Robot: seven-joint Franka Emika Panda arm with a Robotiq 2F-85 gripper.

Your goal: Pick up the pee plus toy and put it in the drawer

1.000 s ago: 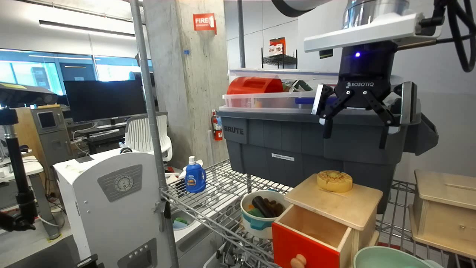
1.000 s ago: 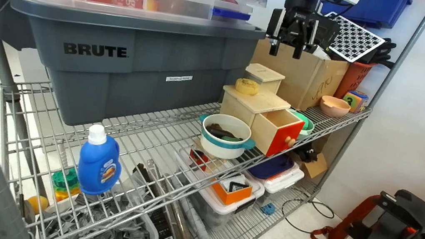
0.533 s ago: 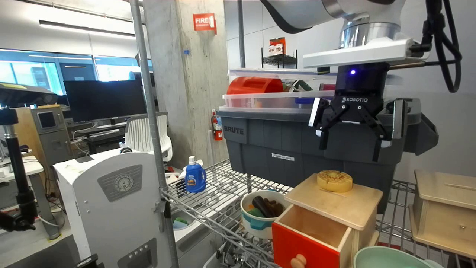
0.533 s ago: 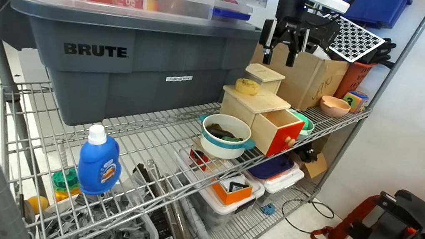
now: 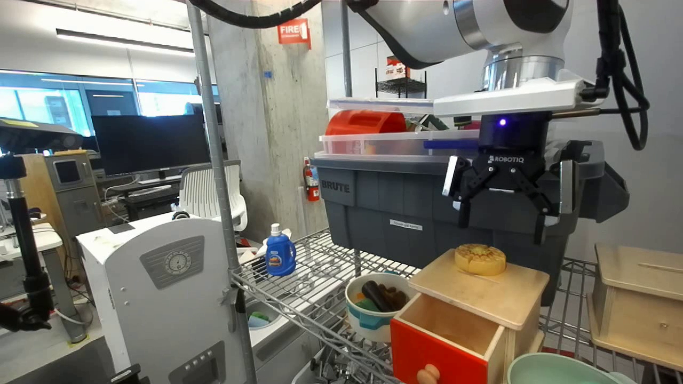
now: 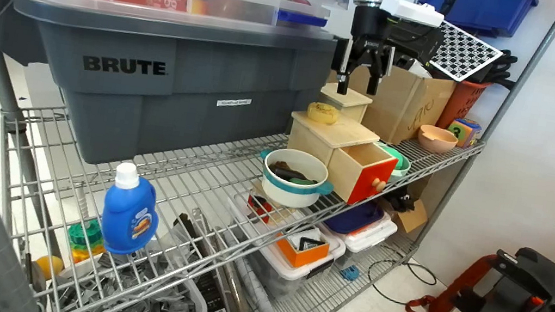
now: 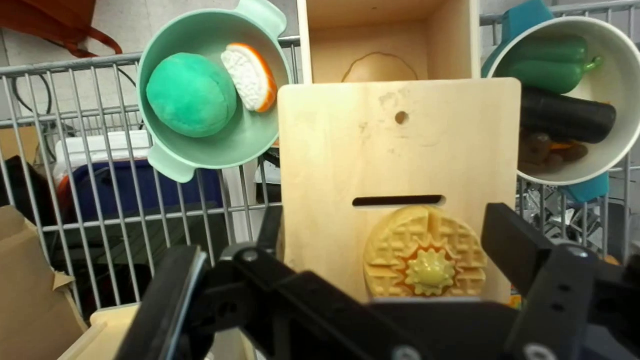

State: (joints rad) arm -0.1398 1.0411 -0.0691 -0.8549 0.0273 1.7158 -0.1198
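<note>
The pee plus toy, a mint-green plush ball (image 7: 192, 95), lies in a green bowl (image 7: 245, 135) beside an orange-and-white piece in the wrist view. In an exterior view the ball (image 6: 393, 155) shows partly behind the drawer; in an exterior view only the bowl (image 5: 557, 369) shows. The drawer (image 5: 437, 346) is pulled open and looks empty; its red front with round knob also shows in an exterior view (image 6: 371, 181). My gripper (image 5: 501, 224) is open and empty, above the wooden box (image 7: 330, 150), apart from everything. It also shows in an exterior view (image 6: 358, 84) and the wrist view (image 7: 386, 232).
A yellow waffle-like toy (image 7: 390, 250) lies on the box top. A white pot (image 6: 288, 193) with toy vegetables stands beside the drawer. The grey tote (image 5: 395, 197) stands behind. A second wooden box (image 5: 640, 309), a cardboard box (image 6: 393, 99) and a blue bottle (image 6: 128, 213) are on the shelf.
My gripper has moved down toward the wooden box and shifted slightly left in both exterior views. It has stayed open. The drawer, bowl and other objects have not moved.
</note>
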